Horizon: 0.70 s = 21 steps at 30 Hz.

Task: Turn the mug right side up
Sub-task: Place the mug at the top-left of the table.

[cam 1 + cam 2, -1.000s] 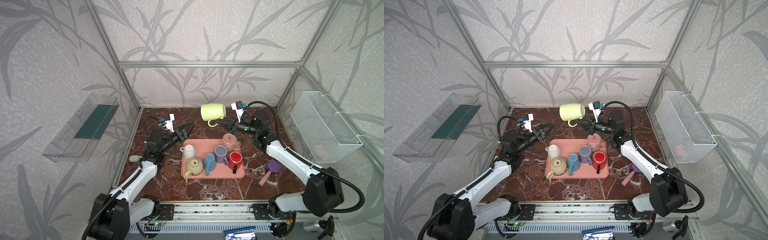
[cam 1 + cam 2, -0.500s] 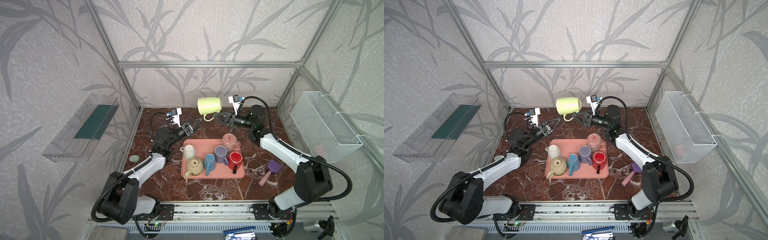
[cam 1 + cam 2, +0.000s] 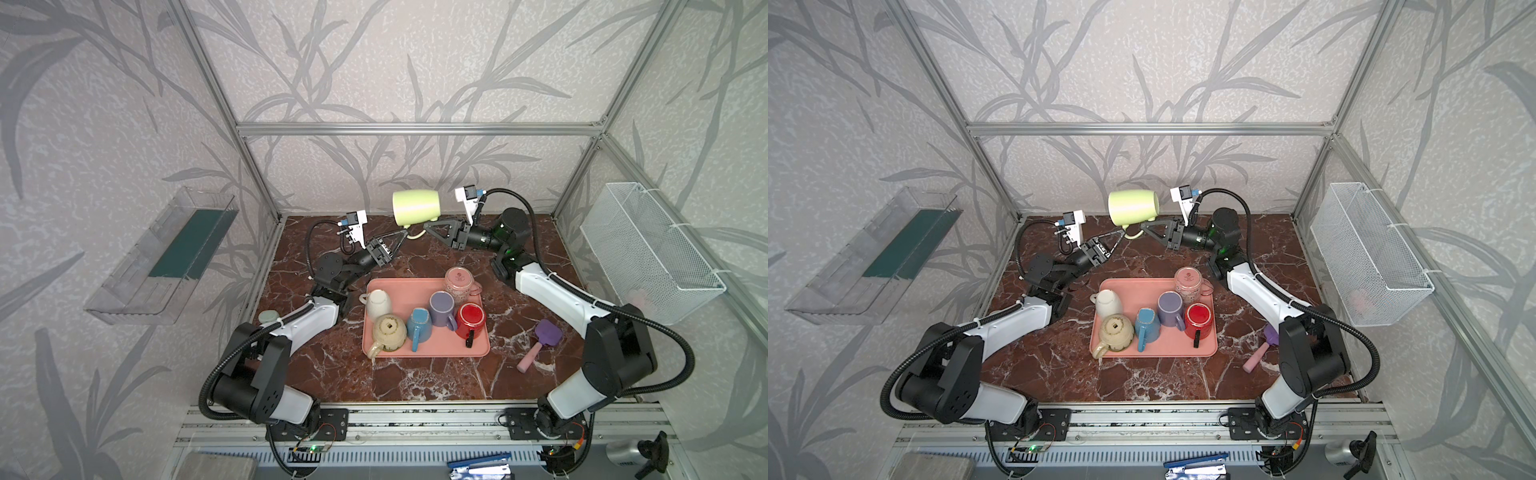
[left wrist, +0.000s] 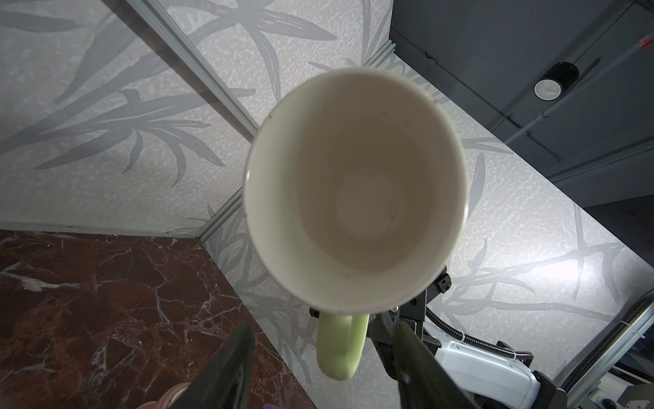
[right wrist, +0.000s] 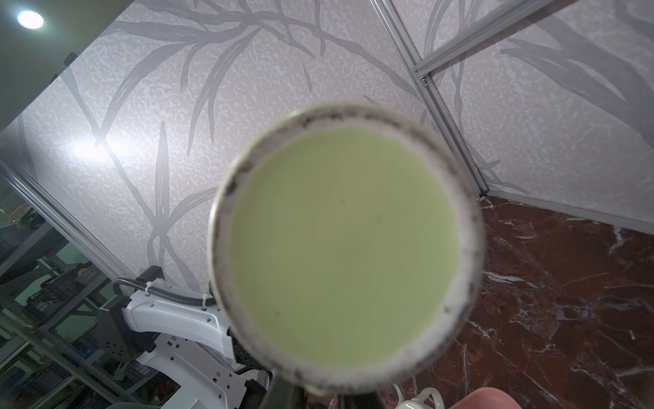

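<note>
Both top views show the lime-green mug (image 3: 416,206) airborne beyond the pink tray (image 3: 440,348), lying sideways, mouth toward the left gripper (image 3: 400,232), whose jaws stand apart beside the handle (image 3: 414,235). The right gripper (image 3: 427,227) is clamped on that handle. Judgement: half-turned; uprighting and set-down remain.

Mug (image 3: 417,206) aloft, on its side, behind the tray (image 3: 440,348), between left end effector (image 3: 401,232) and right end effector (image 3: 427,227). Six more mugs (image 3: 442,305) on tray, at bench (image 3: 415,382) centre. Right of tray: handled tool (image 3: 540,343), possibly a brush.
</note>
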Available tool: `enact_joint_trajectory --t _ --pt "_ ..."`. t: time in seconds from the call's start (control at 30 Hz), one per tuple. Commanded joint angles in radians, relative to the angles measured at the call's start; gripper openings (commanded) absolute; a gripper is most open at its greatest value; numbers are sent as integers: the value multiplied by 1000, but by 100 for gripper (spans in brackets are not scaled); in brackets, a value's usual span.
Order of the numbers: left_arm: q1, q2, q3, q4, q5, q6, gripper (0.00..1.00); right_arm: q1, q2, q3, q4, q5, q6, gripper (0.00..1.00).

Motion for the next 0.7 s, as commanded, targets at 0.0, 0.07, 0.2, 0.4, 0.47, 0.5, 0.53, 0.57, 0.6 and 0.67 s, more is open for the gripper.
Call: enact_joint_trajectory --t 0.0,0.07,0.2,0.4,0.47,0.5,0.53,0.57,0.6,0.67 --pt "-13 15 31 86 31 -26 60 1 0 29 157 -22 31 0" --pt "-18 26 39 94 33 -32 59 3 3 24 164 -27 34 0" --pt "-27 46 50 115 36 -42 55 9 8 10 180 -30 41 0" --pt "-31 45 56 114 34 -37 49 17 10 -10 199 -31 47 0" --pt "-31 44 60 107 33 -33 47 21 11 -18 203 -32 47 0" --pt "-31 44 63 104 33 -32 46 21 11 -21 206 -34 49 0" --pt "-31 44 63 102 32 -31 45 22 13 -24 208 -33 49 0" --pt "-31 44 66 98 34 -30 44 24 12 -29 211 -33 51 0" --pt "-31 44 66 96 35 -29 44 25 11 -32 215 -33 51 0" --pt "-31 45 65 96 34 -29 42 25 10 -39 222 -33 52 0"
